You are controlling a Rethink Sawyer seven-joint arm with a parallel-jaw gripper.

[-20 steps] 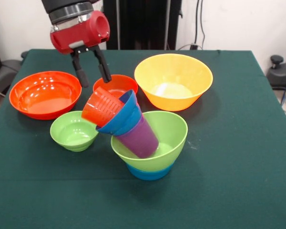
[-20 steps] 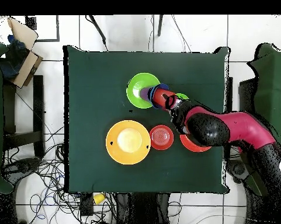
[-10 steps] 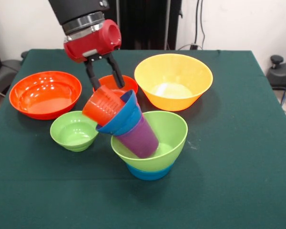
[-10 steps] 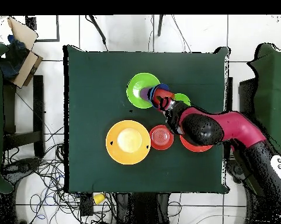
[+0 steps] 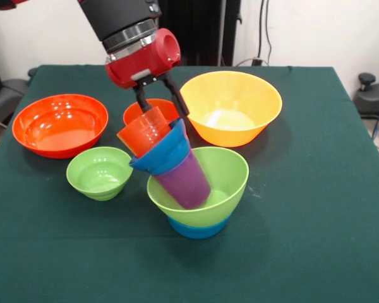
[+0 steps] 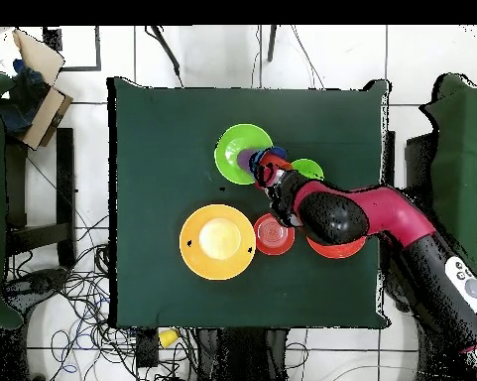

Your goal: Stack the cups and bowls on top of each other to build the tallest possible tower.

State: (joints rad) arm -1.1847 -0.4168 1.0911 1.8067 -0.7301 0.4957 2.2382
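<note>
Orange-red cup (image 5: 145,132) tilted between the tool's (image 5: 159,108) spread fingers, ungripped; open green cloth (image 5: 316,208) alongside.

A robotics lab, by the look of it. A table (image 6: 163,198) draped in dark green cloth stands on a pale tiled floor (image 6: 430,50), with loose cables (image 6: 54,298) tangled on the tiles off one table edge. A cardboard box (image 6: 39,84) sits beyond one table corner. A red and black robot arm (image 6: 381,213) reaches over the cloth, and plain white walls (image 5: 303,28) stand behind.
</note>
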